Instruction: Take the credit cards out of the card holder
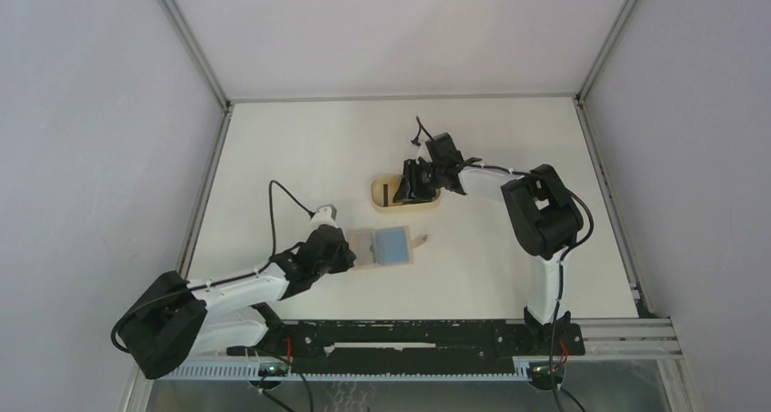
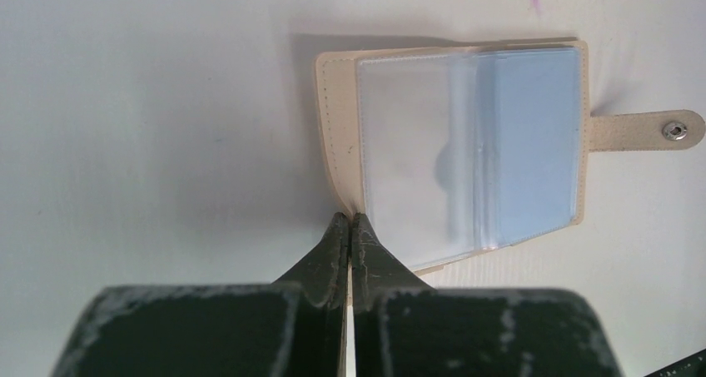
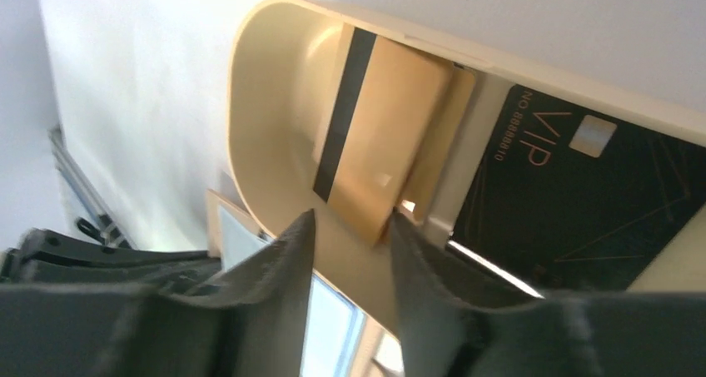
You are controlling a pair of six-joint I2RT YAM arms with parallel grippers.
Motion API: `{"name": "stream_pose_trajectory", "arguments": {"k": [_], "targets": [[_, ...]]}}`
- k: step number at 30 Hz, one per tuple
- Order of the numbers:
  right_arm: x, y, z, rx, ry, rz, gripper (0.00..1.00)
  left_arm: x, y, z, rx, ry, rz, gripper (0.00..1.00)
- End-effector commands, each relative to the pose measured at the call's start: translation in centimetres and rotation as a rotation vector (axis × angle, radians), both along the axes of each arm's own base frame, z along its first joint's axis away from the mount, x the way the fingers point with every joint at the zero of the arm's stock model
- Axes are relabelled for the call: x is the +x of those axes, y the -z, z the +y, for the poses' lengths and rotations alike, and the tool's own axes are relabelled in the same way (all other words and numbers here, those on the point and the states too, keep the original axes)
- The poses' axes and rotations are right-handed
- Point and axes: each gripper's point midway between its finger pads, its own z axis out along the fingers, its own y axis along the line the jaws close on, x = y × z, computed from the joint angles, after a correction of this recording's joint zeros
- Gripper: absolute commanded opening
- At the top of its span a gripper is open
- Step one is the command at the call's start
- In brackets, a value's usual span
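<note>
White tabletop (image 1: 300,148) carries the open card holder (image 1: 386,246) toward its front edge, my left gripper (image 2: 350,220) pressed together at its cover. My right gripper (image 3: 350,223), fingers apart, hangs over the tray (image 3: 266,144) holding the tan card (image 3: 383,136) and black card (image 3: 583,194).

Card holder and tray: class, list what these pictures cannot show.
1. Top view: most of what lies in the tray, covered by the right gripper.
2. Left wrist view: whether the cloudy sleeves of the card holder hold a card; plastic blurs it.
3. Right wrist view: the far end of the black card, cut off by the edge.
</note>
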Motion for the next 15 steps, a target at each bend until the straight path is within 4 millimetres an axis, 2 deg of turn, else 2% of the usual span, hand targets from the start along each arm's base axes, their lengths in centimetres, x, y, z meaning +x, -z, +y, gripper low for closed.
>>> {"name": "stream_pose_trajectory", "arguments": {"k": [1,8,12,15], "targets": [[1.9,-4.0,-0.4,-0.008,0.014,-0.134,0.54,-1.7,1.4,2.5,0.108,-0.005,0.048,0.00],[2.4,-9.3,-2.5,-0.032,0.074,-0.279,0.67,-0.7,-2.3,2.4,0.116,0.005,-0.006,0.00],[1.4,-12.8,-3.3,0.001,0.091,-0.354,0.68,-0.2,-5.1,1.8,0.089,0.018,-0.045,0.00],[-0.2,-14.4,-3.2,0.045,0.077,-0.389,0.69,0.0,-7.0,1.1,0.051,0.036,-0.069,0.00]]}}
